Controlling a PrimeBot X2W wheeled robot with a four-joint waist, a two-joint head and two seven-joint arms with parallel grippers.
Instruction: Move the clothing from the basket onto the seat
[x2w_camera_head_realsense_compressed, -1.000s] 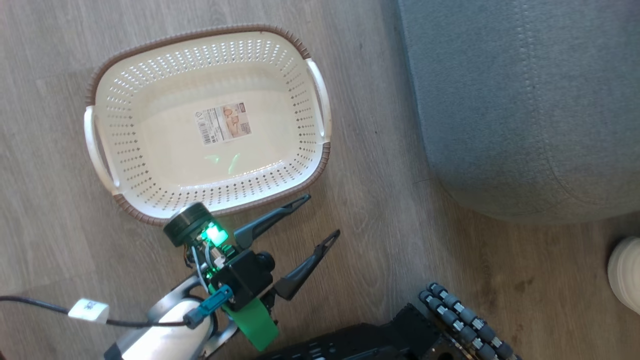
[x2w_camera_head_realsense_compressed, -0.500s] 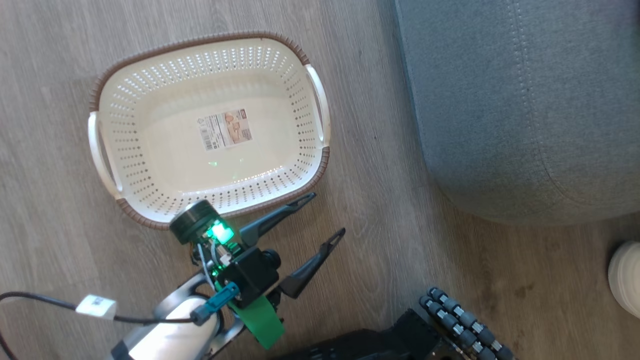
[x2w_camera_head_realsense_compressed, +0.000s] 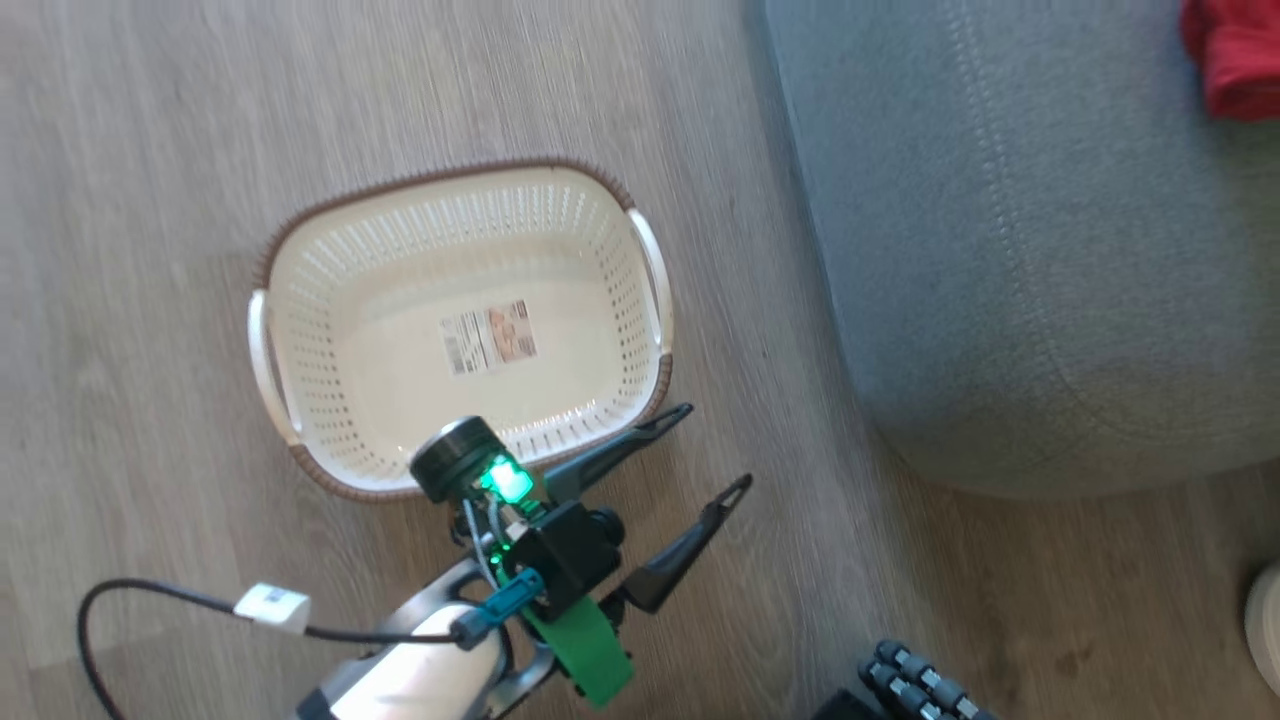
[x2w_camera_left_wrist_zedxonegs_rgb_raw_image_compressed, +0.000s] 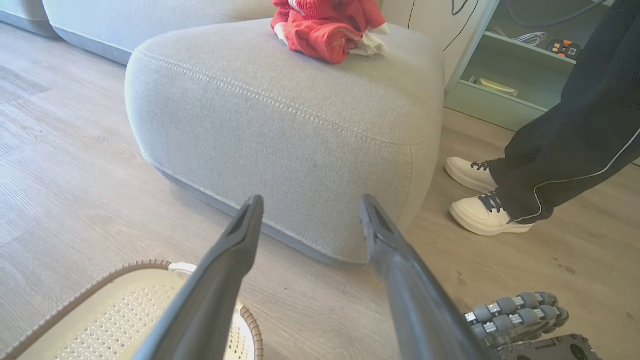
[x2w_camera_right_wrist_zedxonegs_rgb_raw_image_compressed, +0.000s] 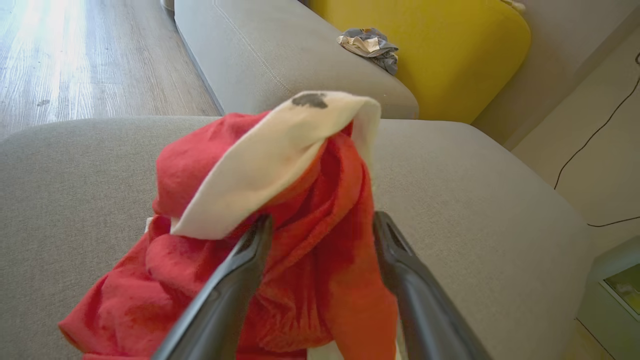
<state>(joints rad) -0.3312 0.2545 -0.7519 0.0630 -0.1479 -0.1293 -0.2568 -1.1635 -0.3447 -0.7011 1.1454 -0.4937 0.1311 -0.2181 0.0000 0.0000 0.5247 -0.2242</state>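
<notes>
Clothing (x2w_camera_right_wrist_zedxonegs_rgb_raw_image_compressed: 280, 200), red with a cream lining, sits heaped on the seat (x2w_camera_head_realsense_compressed: 1000, 250), at about 1 o'clock from the robot's head and well in from the rounded near corner. The right gripper (x2w_camera_right_wrist_zedxonegs_rgb_raw_image_compressed: 322, 217) stands over the heap with its two fingers spread wide. The cloth bunches up between them, pinched by neither, so I take this as the letting-go.

The basket (x2w_camera_head_realsense_compressed: 450, 175) lies on the floor at about 11 o'clock. I see nothing in it but its sticker (x2w_camera_head_realsense_compressed: 490, 338), so this looks like the last garment. The left gripper (x2w_camera_head_realsense_compressed: 715, 446) hovers at the basket's 5 o'clock rim, fingers wide apart and carrying nothing.

To finish this step well, I'd draw the right gripper straight back along its own fingers, slowly. A fold seems to lean on the finger at 3 o'clock of the heap, and a sideways pull could drag the pile toward the edge. Keeping the fingers wide until they are free of the fabric should stop a hem catching. A person's shoes (x2w_camera_left_wrist_zedxonegs_rgb_raw_image_compressed: 480, 215) stand just beside the seat's corner, so I'd keep the withdrawal short and clear of that side.
</notes>
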